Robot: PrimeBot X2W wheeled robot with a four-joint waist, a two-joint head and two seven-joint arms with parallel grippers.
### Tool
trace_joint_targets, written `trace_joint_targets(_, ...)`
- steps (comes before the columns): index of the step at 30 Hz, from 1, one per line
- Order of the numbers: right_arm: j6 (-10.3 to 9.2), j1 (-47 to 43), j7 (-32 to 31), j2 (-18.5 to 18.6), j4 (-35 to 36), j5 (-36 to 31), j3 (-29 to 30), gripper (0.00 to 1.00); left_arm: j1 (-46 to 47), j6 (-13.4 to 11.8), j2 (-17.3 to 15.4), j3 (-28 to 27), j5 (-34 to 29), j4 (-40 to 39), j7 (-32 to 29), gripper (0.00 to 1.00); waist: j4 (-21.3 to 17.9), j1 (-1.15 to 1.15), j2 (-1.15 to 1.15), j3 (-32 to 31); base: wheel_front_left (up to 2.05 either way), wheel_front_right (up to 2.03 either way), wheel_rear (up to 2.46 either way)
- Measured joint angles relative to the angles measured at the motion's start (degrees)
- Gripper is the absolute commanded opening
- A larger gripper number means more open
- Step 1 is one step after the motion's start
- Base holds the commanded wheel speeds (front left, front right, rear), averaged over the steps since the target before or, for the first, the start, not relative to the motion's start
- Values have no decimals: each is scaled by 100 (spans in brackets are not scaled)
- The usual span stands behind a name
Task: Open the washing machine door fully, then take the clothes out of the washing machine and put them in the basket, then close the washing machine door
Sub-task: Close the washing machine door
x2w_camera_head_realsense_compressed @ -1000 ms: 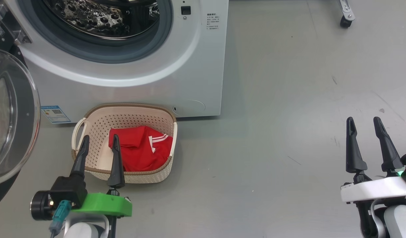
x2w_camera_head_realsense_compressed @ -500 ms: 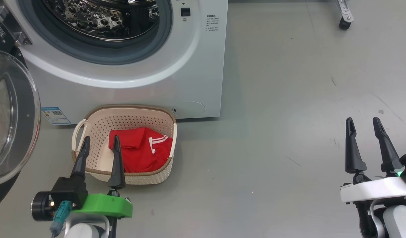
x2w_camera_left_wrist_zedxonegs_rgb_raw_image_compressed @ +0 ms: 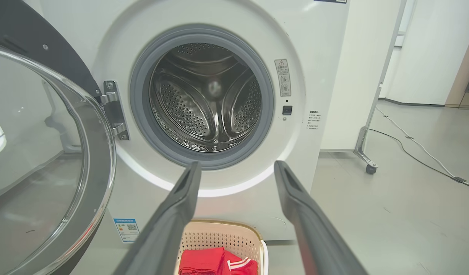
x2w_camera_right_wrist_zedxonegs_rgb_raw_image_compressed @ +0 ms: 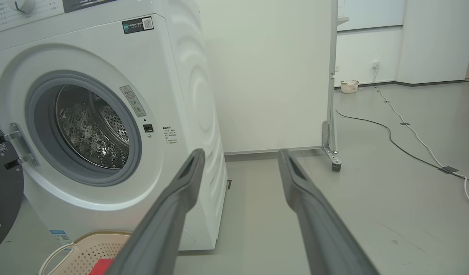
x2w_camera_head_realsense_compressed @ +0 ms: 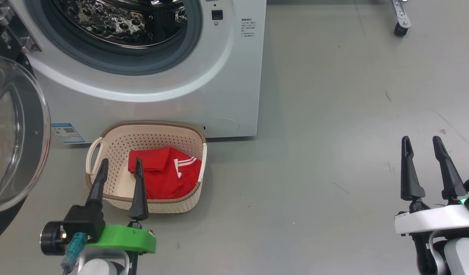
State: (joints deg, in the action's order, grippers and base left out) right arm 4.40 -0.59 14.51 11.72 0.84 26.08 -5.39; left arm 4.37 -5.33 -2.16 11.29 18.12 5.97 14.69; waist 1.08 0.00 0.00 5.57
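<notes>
My left gripper (x2w_camera_head_realsense_compressed: 121, 160) and right gripper (x2w_camera_head_realsense_compressed: 421, 138) stand wide, empty. Red clothes (x2w_camera_head_realsense_compressed: 165, 173) lie in the basket (x2w_camera_head_realsense_compressed: 150, 124). The washing machine door (x2w_camera_head_realsense_compressed: 12, 133) is open, left edge.

The washing machine (x2w_camera_head_realsense_compressed: 150, 110) ahead of the left pincer (x2w_camera_head_realsense_compressed: 121, 160) is white, with a grey rubber ring (x2w_camera_head_realsense_compressed: 116, 61) around a silver drum (x2w_camera_head_realsense_compressed: 104, 23) that is dotted all over with small holes. The washing machine door (x2w_camera_head_realsense_compressed: 12, 145), to the left of this pincer, has a glossy black rim and clear glass. Low on the machine there is a small blue sticker (x2w_camera_head_realsense_compressed: 67, 133). The basket (x2w_camera_head_realsense_compressed: 150, 143), just in front of the left pincer, is cream with a brown rim and rows of little holes. The clothes (x2w_camera_head_realsense_compressed: 163, 177) inside are bright red with white stripes. The left pincer has black fingers (x2w_camera_head_realsense_compressed: 138, 191) on a bright green bracket (x2w_camera_head_realsense_compressed: 123, 237). The right pincer (x2w_camera_head_realsense_compressed: 421, 138) is also black, on a white base (x2w_camera_head_realsense_compressed: 433, 221). The floor (x2w_camera_head_realsense_compressed: 333, 114) is plain grey.
</notes>
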Motion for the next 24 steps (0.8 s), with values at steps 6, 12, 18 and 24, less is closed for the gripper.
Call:
trace_joint_targets(6, 0, -93, 0, 3, 42, 0, 4, 100, -1, 0, -1, 49, 12, 7, 0, 100, 157, 0, 0, 8, 0, 0, 0)
trace_joint_targets(12, 1, -113, 0, 18, 102, -1, -14, 100, 0, 0, 0, 140, 54, 4, 0, 100, 395, 0, 0, 37, 0, 0, 0)
trace_joint_targets(18, 5, -118, 0, 55, 148, -14, -32, 100, -1, -15, -1, 155, 54, -1, 0, 100, 723, 0, 0, 69, 0, 0, 0)
trace_joint_targets(24, 7, -126, 0, 58, 191, -48, -60, 100, -2, -35, 0, 154, 62, -32, 0, 100, 1122, 0, 0, 79, 0, 0, 0)
